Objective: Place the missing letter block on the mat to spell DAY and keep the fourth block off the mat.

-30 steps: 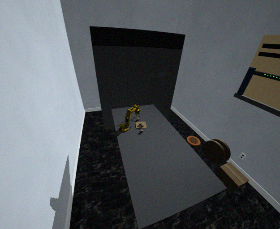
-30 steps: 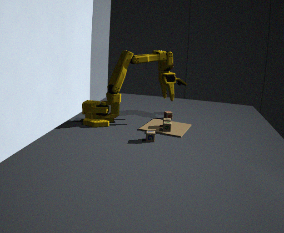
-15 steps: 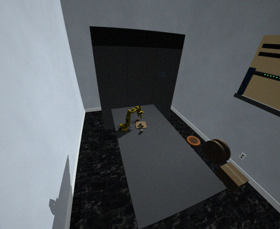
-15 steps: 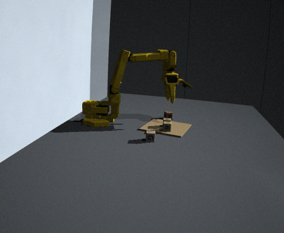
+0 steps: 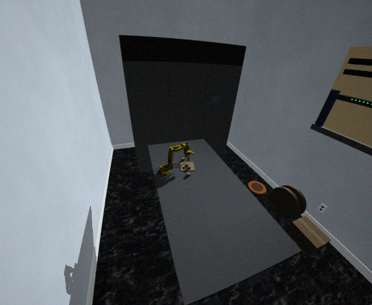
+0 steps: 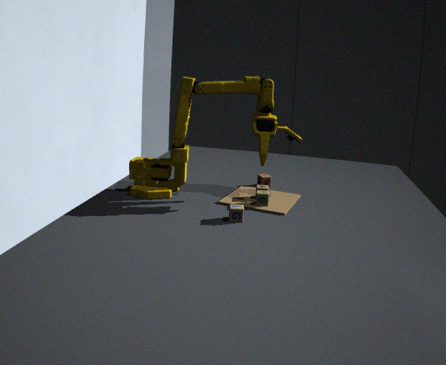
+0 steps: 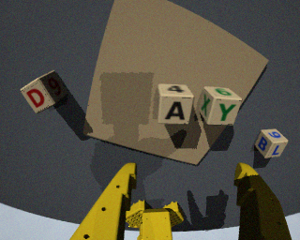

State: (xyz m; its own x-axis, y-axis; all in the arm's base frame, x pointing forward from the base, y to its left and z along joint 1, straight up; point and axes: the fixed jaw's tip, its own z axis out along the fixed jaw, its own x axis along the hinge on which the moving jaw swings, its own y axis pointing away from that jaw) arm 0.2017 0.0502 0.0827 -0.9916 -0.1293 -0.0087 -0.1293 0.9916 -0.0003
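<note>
In the wrist view a tan mat (image 7: 172, 73) lies on the dark table. Two blocks stand on it side by side near its near edge, one showing a black A (image 7: 175, 104) and one a green Y (image 7: 220, 105). A block with a red D (image 7: 42, 92) lies off the mat, to its left. A block with blue letters (image 7: 271, 142) lies off the mat on the right. My gripper (image 7: 185, 169) hangs above the table near the mat's near edge, fingers apart, nothing between them. In the exterior view the gripper (image 6: 262, 159) points down above the D block (image 6: 264, 180) and the mat (image 6: 259, 199).
The arm's yellow base (image 6: 155, 178) stands left of the mat. The blue-lettered block (image 6: 236, 213) lies in front of the mat in the exterior view. An orange disc (image 5: 257, 187) lies at the table's right edge, far from the mat (image 5: 186, 167).
</note>
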